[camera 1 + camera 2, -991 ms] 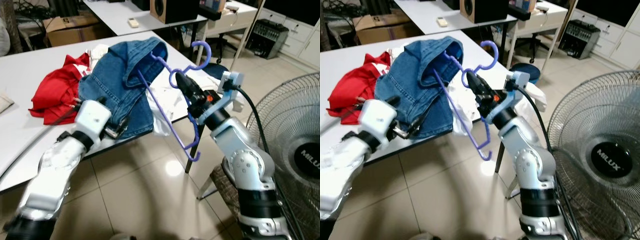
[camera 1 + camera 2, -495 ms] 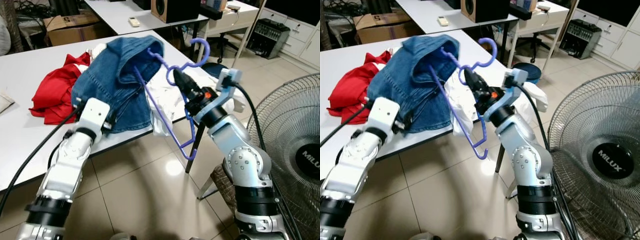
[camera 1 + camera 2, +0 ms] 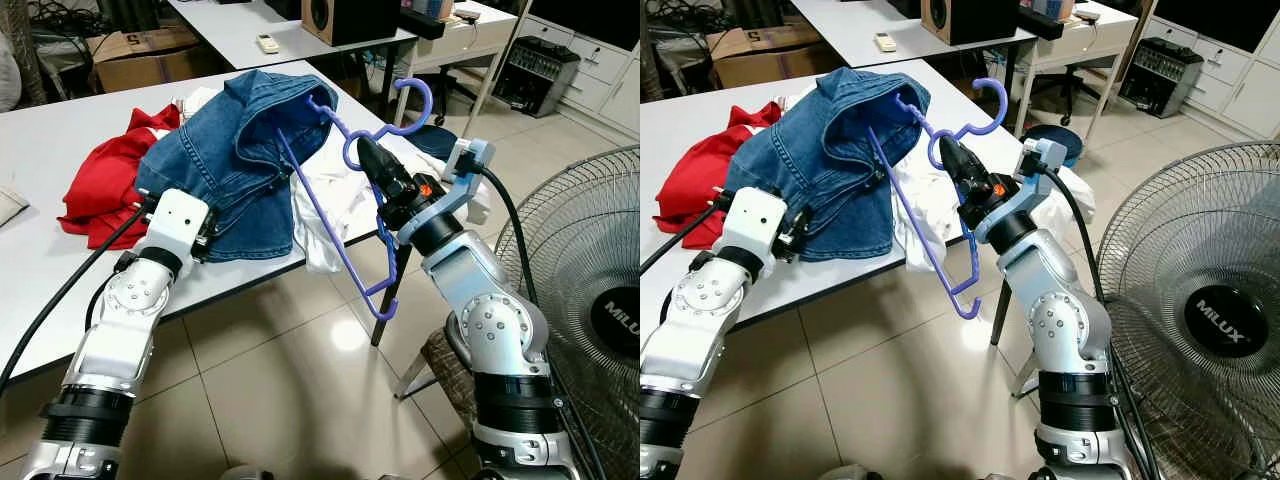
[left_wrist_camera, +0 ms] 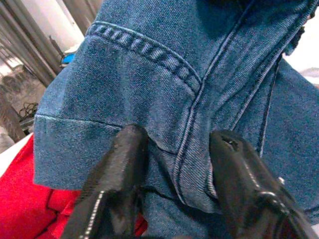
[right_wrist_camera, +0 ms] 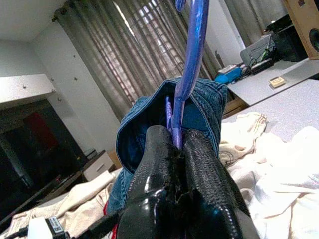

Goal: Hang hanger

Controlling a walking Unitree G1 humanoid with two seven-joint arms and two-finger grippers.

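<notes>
Now R gripper (image 3: 366, 155) pinching hanger (image 3: 335, 222), jeans (image 3: 225, 170) overhanging table edge (image 3: 250, 276)

The fan (image 3: 1200, 320) carries the one readable text: white letters "MILUX" on its black hub. In the left eye view the word is cut to "MILU".

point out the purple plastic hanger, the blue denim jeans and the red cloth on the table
purple plastic hanger (image 3: 330, 235): left eye view, on its long sloping bar.
blue denim jeans (image 3: 215, 165): left eye view, on the broad fabric panel.
red cloth (image 3: 100, 185): left eye view, on the middle of the crumpled heap.
</notes>
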